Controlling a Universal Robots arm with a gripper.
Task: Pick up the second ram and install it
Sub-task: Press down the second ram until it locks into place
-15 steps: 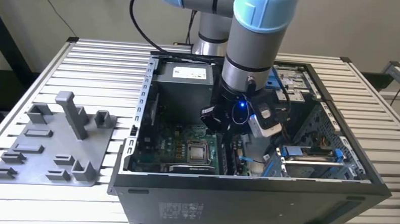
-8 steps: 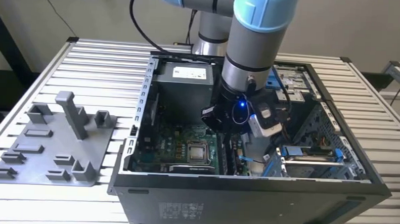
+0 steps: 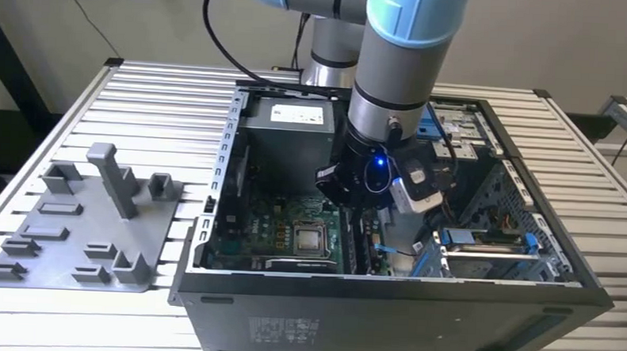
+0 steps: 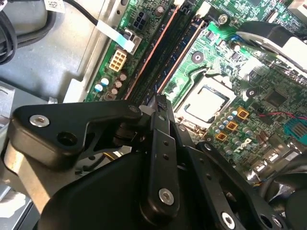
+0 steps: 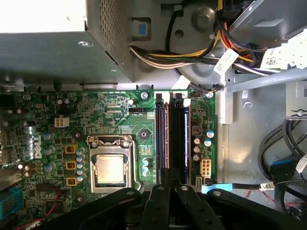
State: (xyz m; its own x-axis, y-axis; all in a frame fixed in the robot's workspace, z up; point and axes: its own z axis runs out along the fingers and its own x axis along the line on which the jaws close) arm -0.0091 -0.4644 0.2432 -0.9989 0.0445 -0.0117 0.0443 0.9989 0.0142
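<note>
Slatted metal counter (image 3: 566, 194) underneath, carrying an open black computer case (image 3: 392, 322) and, towards the exterior view's left, a grey fixture plate (image 3: 79, 229) with upright pegs. Close beside the case, that plate. Inside the case, flat on the bottom: a green motherboard (image 5: 120, 110) with a silver processor socket (image 5: 110, 167), and a grey power-supply box (image 5: 43, 48) just beyond the board's far edge. Coloured wires (image 5: 168, 55) running out from the box and across the case wall.

Reaching down from above into the middle of the case: the robot arm (image 3: 397, 68), grey with light-blue joints, its wrist low over the board, beside the socket on the exterior view's right.

Seen in both wrist views: long black memory slots (image 5: 161, 134) lying side by side next to the socket, edged in copper and blue. Along that line, dark slots running straight up to the black fingertips; also visible in the second wrist view (image 4: 165, 52), between the copper-edged and the blue-edged slot. Hard to tell whether a ram stick is fully seated there, only resting in the slot, or not there at all.

Pincer (image 5: 169, 175) narrow, tips drawn almost together and holding nothing; same pose in the second wrist view (image 4: 156, 103), directly over the slot line. Just beside the slots, a white connector block (image 5: 205, 167) and a blue-tipped cable (image 5: 216, 188).
</note>
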